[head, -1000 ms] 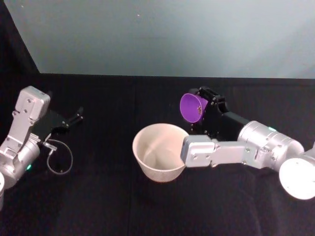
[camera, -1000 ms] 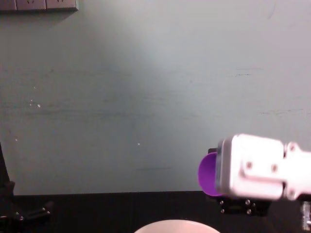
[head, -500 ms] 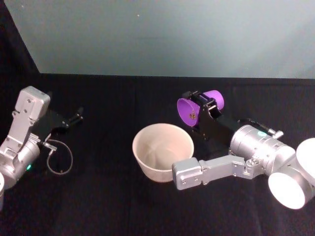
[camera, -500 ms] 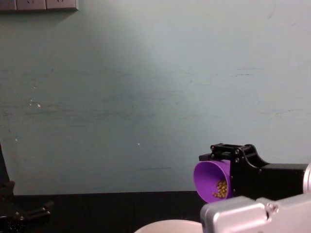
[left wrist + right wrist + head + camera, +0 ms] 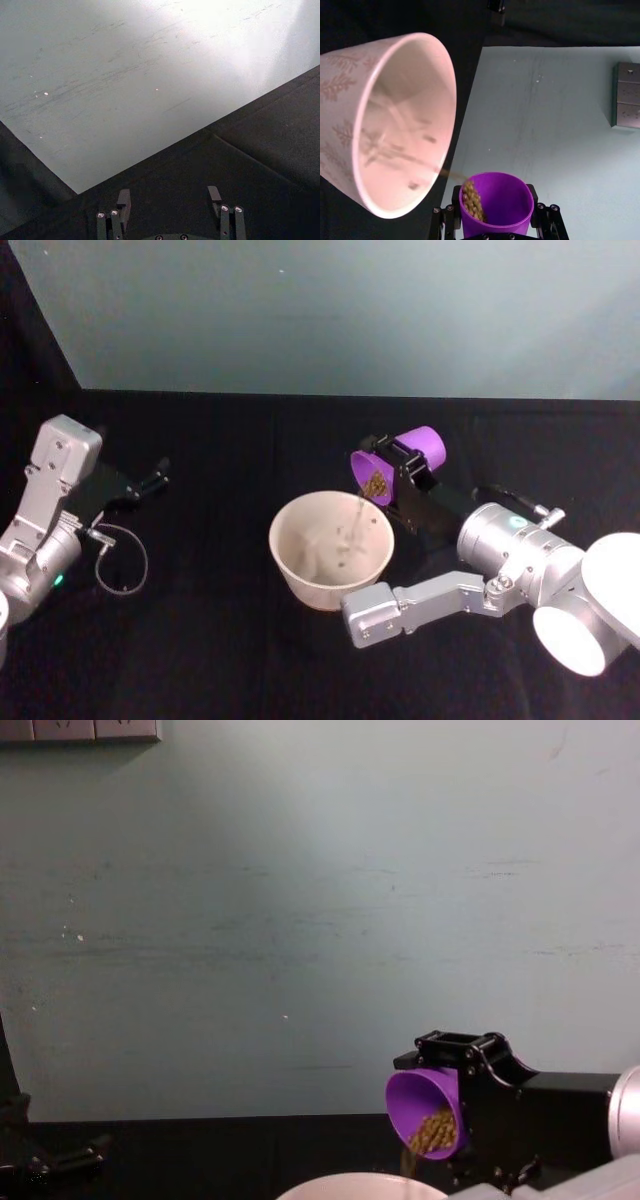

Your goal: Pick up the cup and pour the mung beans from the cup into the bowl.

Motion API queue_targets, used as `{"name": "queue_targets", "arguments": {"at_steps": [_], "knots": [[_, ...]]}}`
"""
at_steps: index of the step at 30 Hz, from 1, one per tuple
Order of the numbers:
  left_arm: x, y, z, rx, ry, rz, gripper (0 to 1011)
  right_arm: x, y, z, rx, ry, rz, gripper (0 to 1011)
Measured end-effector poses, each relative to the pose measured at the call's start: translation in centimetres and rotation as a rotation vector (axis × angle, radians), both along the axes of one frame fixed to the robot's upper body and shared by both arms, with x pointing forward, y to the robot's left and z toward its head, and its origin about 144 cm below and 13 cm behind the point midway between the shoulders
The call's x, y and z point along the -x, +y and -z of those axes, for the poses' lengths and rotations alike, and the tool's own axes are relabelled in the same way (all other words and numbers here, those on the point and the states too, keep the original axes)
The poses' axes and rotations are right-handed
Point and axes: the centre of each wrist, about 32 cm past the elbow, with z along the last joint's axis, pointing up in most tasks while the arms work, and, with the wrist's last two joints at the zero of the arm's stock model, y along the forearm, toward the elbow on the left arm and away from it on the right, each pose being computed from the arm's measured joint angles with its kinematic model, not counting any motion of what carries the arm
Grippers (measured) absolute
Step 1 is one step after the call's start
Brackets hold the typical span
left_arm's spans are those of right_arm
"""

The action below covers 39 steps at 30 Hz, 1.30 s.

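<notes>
The left gripper (image 5: 169, 194) holds its two dark fingers (image 5: 123, 201) spread wide apart above the black desk (image 5: 240, 150), which stretches ahead of them to a pale wall (image 5: 125, 65).

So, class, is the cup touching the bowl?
Apart. Chest view: the right gripper holds the cup tilted above the bowl's rim, beans falling across the gap; left gripper idle, far left.

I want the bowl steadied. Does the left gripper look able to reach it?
Probably yes: bare table lies between the left gripper and the bowl; the right gripper holds the cup opposite.
</notes>
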Motion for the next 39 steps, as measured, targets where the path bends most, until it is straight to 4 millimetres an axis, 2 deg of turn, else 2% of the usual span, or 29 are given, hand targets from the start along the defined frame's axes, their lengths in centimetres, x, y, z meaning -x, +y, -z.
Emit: {"name": "queue_targets", "arguments": {"at_steps": [14,39], "knots": [[0.0,0.0,0.0,0.0,0.0,0.0,1000,0.7,0.4,0.3,0.06,-0.03,-0.027,749],[0.0,0.0,0.0,0.0,0.0,0.0,1000,1.7,0.6,1.2,0.248,-0.205,-0.078,749]]}}
